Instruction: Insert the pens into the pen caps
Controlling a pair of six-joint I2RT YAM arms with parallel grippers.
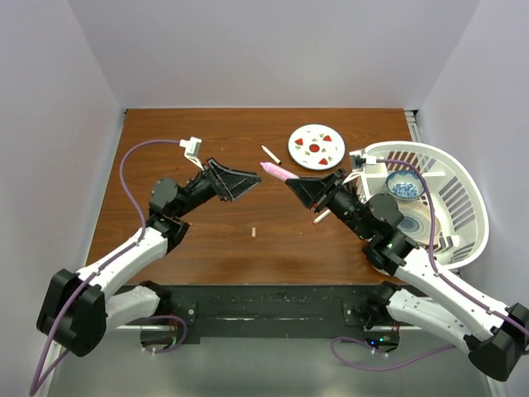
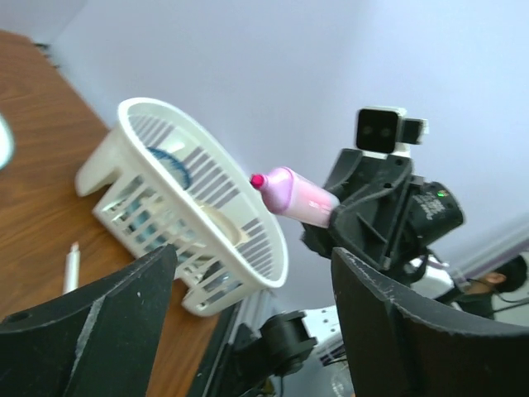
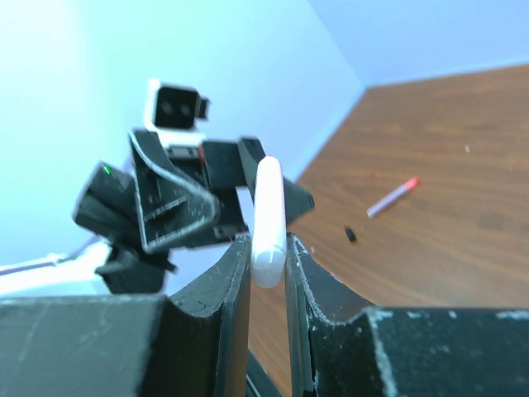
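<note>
Pale walls box in a brown wood-grain worktop (image 1: 207,248), with a white slotted plastic basket (image 1: 450,186) at its right edge. The right tool (image 1: 291,184) pinches the smooth, thick pink marker (image 1: 277,172) aloft, tip toward the left tool (image 1: 248,190), which stands wide and empty. A tiny pale cap (image 1: 254,232) lies on the bare wood below.

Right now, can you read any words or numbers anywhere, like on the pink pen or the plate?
No words, numbers or signs can be read in any view.
Plate: only red and green marks, no letters.
Pink pen: plain, no label shows.
</note>
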